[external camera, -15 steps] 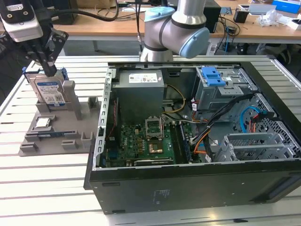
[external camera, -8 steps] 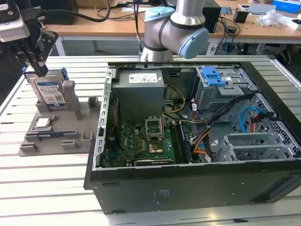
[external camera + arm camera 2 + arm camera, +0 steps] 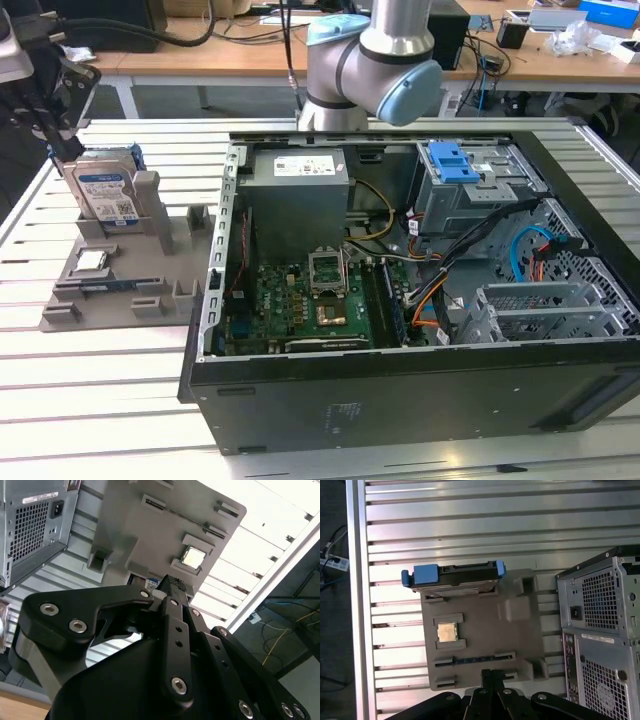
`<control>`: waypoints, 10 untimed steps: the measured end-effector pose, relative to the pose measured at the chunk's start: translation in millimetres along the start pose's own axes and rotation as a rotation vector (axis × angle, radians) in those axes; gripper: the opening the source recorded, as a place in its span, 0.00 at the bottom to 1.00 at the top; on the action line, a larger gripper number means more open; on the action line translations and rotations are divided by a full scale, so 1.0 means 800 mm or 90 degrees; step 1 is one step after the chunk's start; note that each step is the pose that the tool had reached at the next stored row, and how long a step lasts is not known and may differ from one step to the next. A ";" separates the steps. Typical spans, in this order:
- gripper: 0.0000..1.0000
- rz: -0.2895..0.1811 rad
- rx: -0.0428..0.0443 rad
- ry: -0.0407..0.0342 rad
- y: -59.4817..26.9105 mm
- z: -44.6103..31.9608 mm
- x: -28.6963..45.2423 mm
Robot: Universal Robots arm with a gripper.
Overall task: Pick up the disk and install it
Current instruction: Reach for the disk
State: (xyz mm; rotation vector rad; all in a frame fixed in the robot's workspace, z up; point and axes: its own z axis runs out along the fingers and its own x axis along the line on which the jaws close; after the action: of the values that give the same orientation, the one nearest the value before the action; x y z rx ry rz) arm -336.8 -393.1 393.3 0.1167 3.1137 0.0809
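The disk [image 3: 106,192] stands on edge in a slot at the far end of a grey holder tray [image 3: 120,290], at the exterior view's left. Its blue-and-white label faces the camera. In the first wrist view the disk [image 3: 454,575] shows edge-on with blue side rails. A corner of the disk's label [image 3: 152,584] peeks past the fingers in the second wrist view. My gripper [image 3: 66,152] hangs above the tray, apart from the disk. The gripper [image 3: 492,676] has its fingers drawn together with nothing between them, and its tips [image 3: 174,581] also look closed.
A small square processor chip [image 3: 447,631] lies in a pocket of the tray. The open computer case [image 3: 420,400] sits at the exterior view's right, with a grey drive cage and blue latch [image 3: 452,162] inside. The slatted metal table [image 3: 90,400] runs under everything.
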 end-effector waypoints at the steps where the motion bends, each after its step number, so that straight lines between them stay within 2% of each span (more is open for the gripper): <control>1: 0.11 0.000 0.0004 0.0000 0.002 0.0000 0.0026; 6: 0.11 0.000 0.0021 -0.0002 0.012 0.0003 0.0157; 8: 0.11 0.000 0.0029 -0.0002 0.019 0.0005 0.0254; 10: 0.11 0.000 0.0032 -0.0002 0.022 0.0006 0.0296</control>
State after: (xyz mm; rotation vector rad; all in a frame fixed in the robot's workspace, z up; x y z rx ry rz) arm -359.1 -373.8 393.2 0.1167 3.1137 0.0730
